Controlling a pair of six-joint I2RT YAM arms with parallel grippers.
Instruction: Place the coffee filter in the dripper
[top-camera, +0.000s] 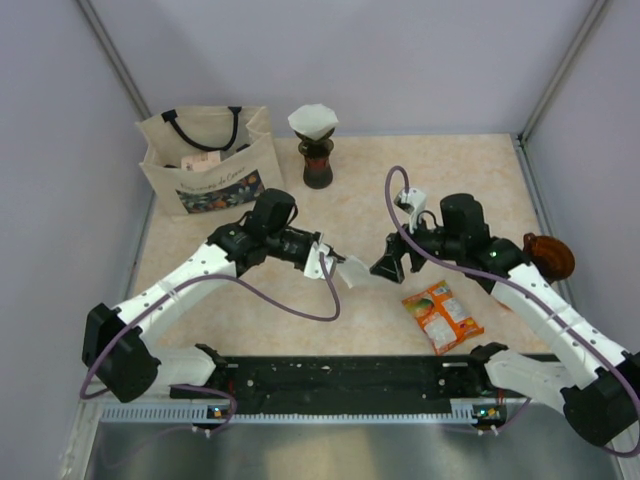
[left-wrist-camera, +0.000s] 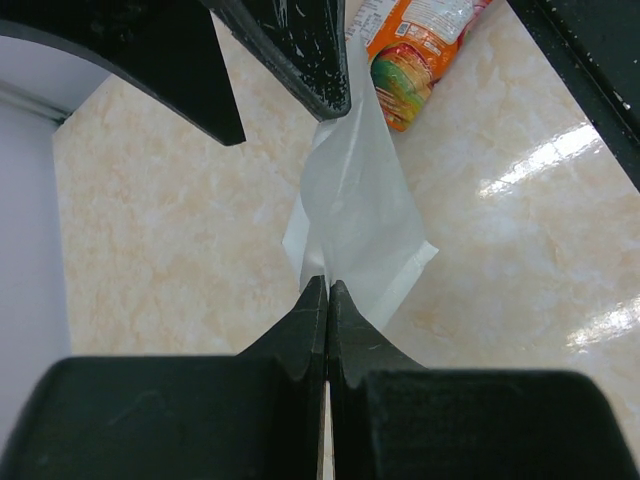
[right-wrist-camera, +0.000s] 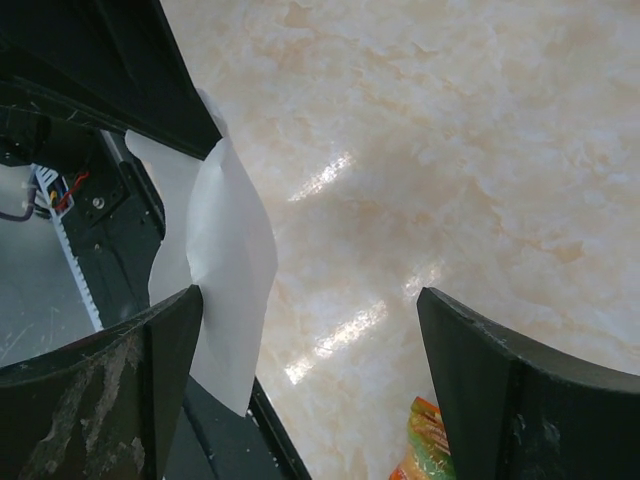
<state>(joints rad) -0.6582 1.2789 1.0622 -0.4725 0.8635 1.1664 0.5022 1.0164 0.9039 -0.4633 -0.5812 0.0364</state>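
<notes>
Left wrist view gives the clearest read: the left claw (left-wrist-camera: 327, 292) is clenched on the near corner of a white paper filter (left-wrist-camera: 355, 210), its two black tips pressed together with the sheet running out ahead of them above the marbled table (left-wrist-camera: 150, 230). At the filter's far edge one black finger of the right claw (right-wrist-camera: 310, 300) comes down against the paper. From the right wrist view that claw stands wide apart, released, with the filter lying against one finger only and nothing between the two. In the top external view the two claws face each other with the filter spanning the gap between them. The dripper (top-camera: 549, 257) sits well out to the right of the right claw, behind its forearm; the arm hides part of it, it reads brownish here, and its cone and base are hard to separate. An orange snack packet (top-camera: 443, 315) lies just nearside of the right claw. Far beyond both claws stands a dark hourglass stand (top-camera: 317, 162) topped with a white paper cone, and a tote bag (top-camera: 205, 160) sits beyond the left claw.
</notes>
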